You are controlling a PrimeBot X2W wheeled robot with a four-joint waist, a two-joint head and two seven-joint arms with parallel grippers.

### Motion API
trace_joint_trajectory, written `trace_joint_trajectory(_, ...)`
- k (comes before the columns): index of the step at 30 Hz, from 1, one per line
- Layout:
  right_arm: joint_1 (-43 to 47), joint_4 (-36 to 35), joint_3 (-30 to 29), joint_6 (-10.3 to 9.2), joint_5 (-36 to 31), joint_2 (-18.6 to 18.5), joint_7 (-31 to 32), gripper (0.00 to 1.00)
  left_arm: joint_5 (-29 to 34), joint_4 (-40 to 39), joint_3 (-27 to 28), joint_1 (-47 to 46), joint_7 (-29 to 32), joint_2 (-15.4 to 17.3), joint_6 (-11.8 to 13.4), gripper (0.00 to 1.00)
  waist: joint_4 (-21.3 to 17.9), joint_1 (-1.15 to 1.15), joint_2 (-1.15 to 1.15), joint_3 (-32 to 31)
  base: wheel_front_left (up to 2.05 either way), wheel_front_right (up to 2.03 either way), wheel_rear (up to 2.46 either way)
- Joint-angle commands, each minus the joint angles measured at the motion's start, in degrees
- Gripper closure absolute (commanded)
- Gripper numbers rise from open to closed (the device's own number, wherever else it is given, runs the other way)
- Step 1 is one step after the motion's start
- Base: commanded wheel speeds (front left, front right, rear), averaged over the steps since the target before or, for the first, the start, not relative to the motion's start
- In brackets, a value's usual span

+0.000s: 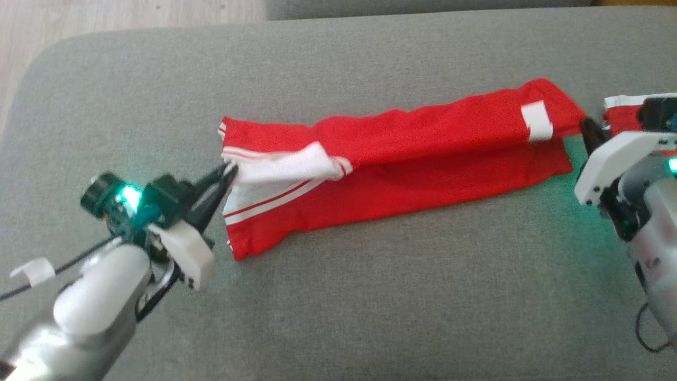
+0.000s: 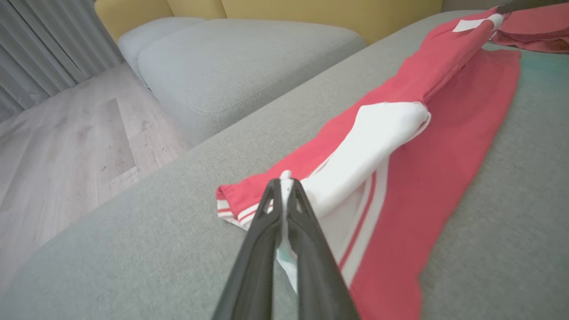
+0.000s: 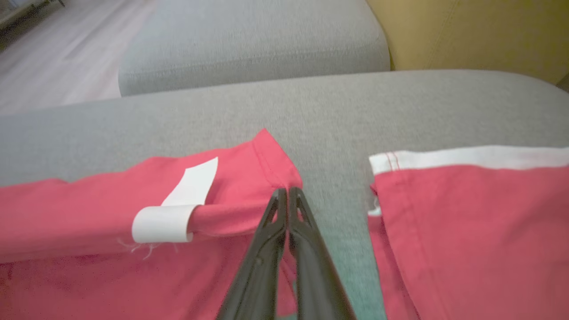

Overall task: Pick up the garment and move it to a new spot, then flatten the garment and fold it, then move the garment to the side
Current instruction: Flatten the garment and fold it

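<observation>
Left fingers (image 1: 230,171): closed; I see them pinching the garment (image 1: 402,159) at its white-trimmed left end.
Right fingers (image 1: 588,129): closed on its red right corner.
Long axis: left-right across the grey cushion (image 1: 370,296), stretched between both.

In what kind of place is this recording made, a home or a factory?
Most likely a home living room. The garment lies on a grey upholstered sofa seat, a yellow backrest stands behind another grey cushion, and there are a wood floor and a grey curtain.
</observation>
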Motion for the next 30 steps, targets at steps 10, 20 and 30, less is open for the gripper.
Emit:
trace_joint_trajectory(10,2.42,-5.55,7.05,-0.05,3.38,-4.42,7.01,1.0,-1.91,-6.55,0.17,1.38,7.22,4.65,1.12,1.0,-0.68,0.02,0.0,0.87,0.0,0.0,0.0)
trace_joint_trajectory(20,3.81,-9.33,10.5,-0.05,7.68,-6.69,11.59,0.0,-2.04,-7.39,-1.38,2.86,10.51,5.03,2.27,0.01,-0.85,0.02,0.0,0.06,0.0,0.0,0.0)
trace_joint_trajectory(30,1.77,-17.22,3.88,-0.05,11.27,-4.02,-2.2,0.0,-3.8,-6.64,5.68,1.33,-0.52,-0.81,10.91,0.0,-0.89,0.02,0.0,-2.27,0.0,0.0,0.0)
